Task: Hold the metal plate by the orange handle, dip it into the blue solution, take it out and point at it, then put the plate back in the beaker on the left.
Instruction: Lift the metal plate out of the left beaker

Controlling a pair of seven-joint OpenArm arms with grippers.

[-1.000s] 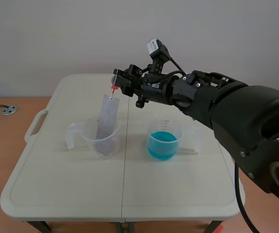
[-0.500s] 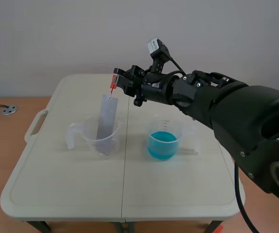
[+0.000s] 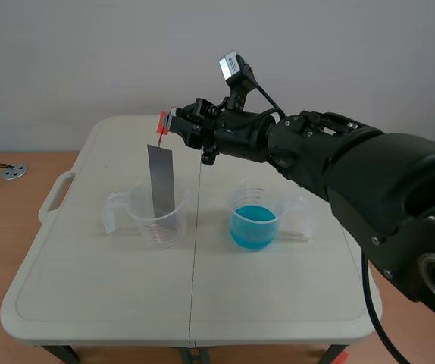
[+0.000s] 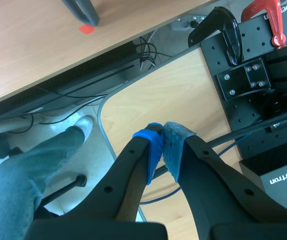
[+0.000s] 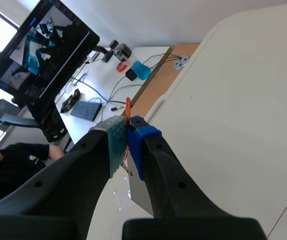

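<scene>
A grey metal plate hangs upright from a small orange handle, its lower end still inside the clear beaker on the left of the table. My right gripper is shut on that handle above the beaker; in the right wrist view the orange handle sticks out between the pads and the plate hangs under them. A second clear beaker with blue solution stands to the right. My left gripper is shut on nothing, away from the table.
The white folding table carries only the two beakers. The right arm stretches across above the blue beaker. Below the left gripper lie wooden table tops, cables and a person's leg in jeans.
The right gripper has risen and shifted left, lifting the plate from a slant to hanging upright, most of it now above the beaker's rim.
</scene>
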